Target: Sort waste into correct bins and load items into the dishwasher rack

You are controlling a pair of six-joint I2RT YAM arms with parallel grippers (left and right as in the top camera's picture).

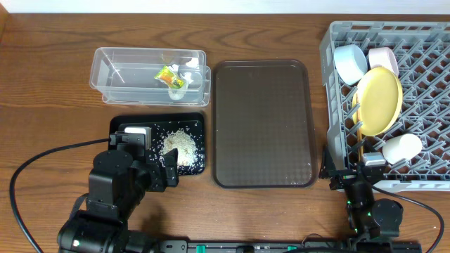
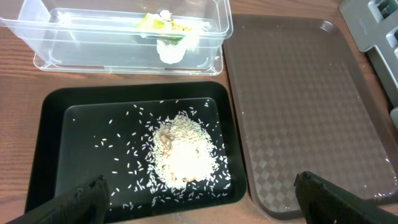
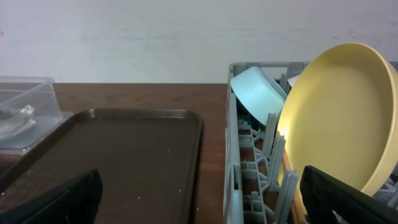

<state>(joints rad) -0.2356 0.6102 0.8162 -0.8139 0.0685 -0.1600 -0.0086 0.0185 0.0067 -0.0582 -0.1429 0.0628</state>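
The clear tub [image 1: 105, 70] holds the green-and-orange wrapper [image 1: 169, 74] and the white paper scrap [image 1: 177, 90]; both also show in the left wrist view [image 2: 158, 23]. The black tray [image 1: 121, 125] holds the rice clump [image 1: 181, 145], which also shows in the left wrist view [image 2: 181, 152]. The grey rack [image 1: 422, 42] holds the blue bowl [image 1: 349, 62], pinkish bowl [image 1: 384, 59], yellow plate [image 1: 380, 100], pale cup [image 1: 401, 147] and chopsticks [image 1: 357, 130]. My left gripper [image 2: 199, 205] is open and empty over the black tray's near edge. My right gripper [image 3: 202, 205] is open and empty by the rack's near left corner.
The large brown serving tray [image 1: 264, 123] lies between the black tray and the rack. A black cable [image 1: 28, 176] curves over the table at the left front. The rack's left wall [image 3: 233, 162] stands close to the brown tray's edge.
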